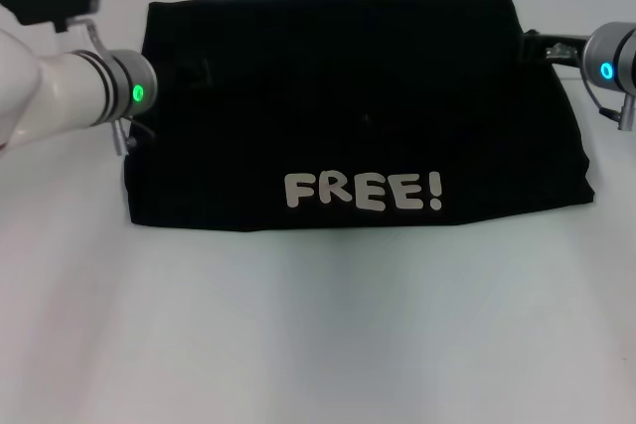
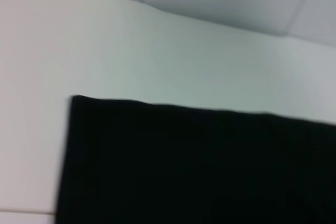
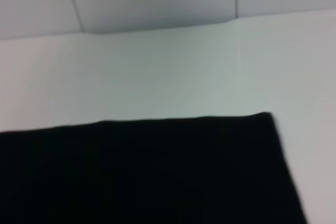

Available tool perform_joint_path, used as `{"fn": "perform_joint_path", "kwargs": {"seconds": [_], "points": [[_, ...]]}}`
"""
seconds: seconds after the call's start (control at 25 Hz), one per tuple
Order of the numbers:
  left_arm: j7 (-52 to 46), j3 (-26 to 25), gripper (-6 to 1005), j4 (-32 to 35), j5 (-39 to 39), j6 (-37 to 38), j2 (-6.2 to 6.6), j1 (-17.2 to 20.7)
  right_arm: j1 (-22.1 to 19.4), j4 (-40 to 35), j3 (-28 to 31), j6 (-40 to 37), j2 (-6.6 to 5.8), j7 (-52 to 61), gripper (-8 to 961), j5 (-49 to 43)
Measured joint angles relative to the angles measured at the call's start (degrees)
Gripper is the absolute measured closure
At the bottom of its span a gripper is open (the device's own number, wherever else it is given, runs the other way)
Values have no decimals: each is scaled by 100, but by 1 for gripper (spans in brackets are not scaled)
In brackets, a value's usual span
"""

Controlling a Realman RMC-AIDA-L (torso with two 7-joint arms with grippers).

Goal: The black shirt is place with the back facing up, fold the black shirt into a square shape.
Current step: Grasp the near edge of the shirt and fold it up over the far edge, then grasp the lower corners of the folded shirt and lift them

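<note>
Folded black shirt [image 1: 348, 96] (white "FREE!" showing) lies flat; both claws' grip state unreadable.

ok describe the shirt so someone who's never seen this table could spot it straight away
On the white table, between the left gripper and the right gripper, lies the black shirt, folded into a wide flat rectangle. It is the only cloth there, and "FREE!" in pale letters runs along its near edge.

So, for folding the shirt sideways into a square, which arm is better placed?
Probably left: the left pincer sits over the black shirt's far left part, while the right pincer is up by its far right corner. A close call.
</note>
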Motion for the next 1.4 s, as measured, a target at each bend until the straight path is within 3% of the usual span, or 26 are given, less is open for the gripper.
{"fn": "perform_joint_path", "kwargs": {"seconds": [0.24,0.4,0.44,0.48,0.56,0.6,0.64,0.76,1.0,1.04,1.4], "points": [[59,71,929,51,-11,399,-46,-15,52,-13,-123,-779,-161,293,890,-50],[-585,44,902,381,-22,1253,96,111,-85,-573,-92,-1968,-390,875,849,-49],[-1188,11,874,729,-140,2241,328,326,-122,-747,-91,-2255,-446,1031,812,-42],[-1313,-35,847,804,-218,2577,420,409,-151,-892,-90,-2503,-493,1176,775,-43],[-1387,-189,792,894,-386,3122,566,553,-194,-1201,-90,-2976,-592,1449,701,-45],[-1387,-189,764,894,-386,3122,566,553,-199,-1306,-89,-3195,-638,1556,659,-53],[-1212,-673,737,1001,-527,3970,698,806,-199,-1386,-89,-3406,-684,1650,616,-56],[-774,-1250,580,1073,-461,4626,770,1080,-170,-1516,-85,-3896,-790,1899,489,-56],[-343,-1423,330,991,-59,4630,773,1359,-180,-1715,102,-4356,-817,2027,205,-57],[-279,-1425,290,923,-30,4558,760,1370,-186,-1717,129,-4377,-819,2025,196,-56],[-188,-1347,358,526,-27,3856,640,1354,-253,-1678,233,-4384,-852,2006,165,-49]]}}
